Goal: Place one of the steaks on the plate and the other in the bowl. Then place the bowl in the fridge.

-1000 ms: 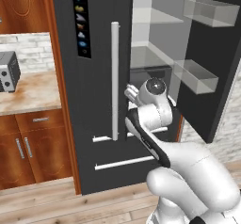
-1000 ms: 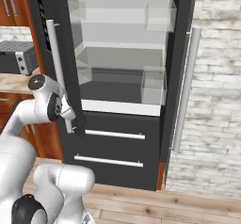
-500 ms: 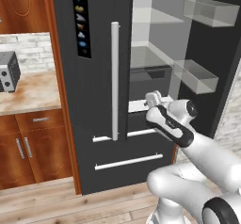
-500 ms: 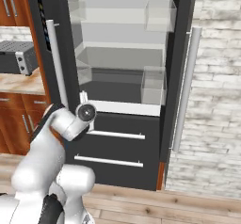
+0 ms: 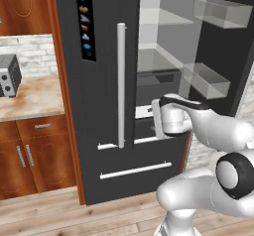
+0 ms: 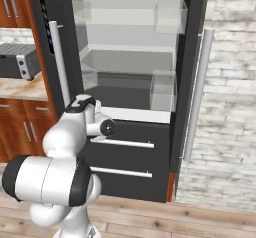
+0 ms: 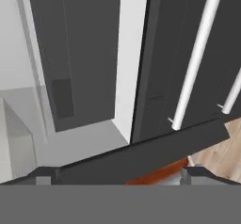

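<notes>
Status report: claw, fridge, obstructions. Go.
Claw open, holding nothing. Fridge right door open, glass shelves bare, left door partly open. Arm folded low before the drawers. No bowl or steaks seen.

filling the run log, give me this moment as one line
fridge: right door open, left partly open | shelves: no bowl seen | gripper: jaws open, empty, low before the fridge | drawers: shut

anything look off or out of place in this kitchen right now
The fridge stands with its right door swung open, glass shelves bare. Nothing looks spilled, tilted or damaged. The end effector is open and holds nothing.
</notes>
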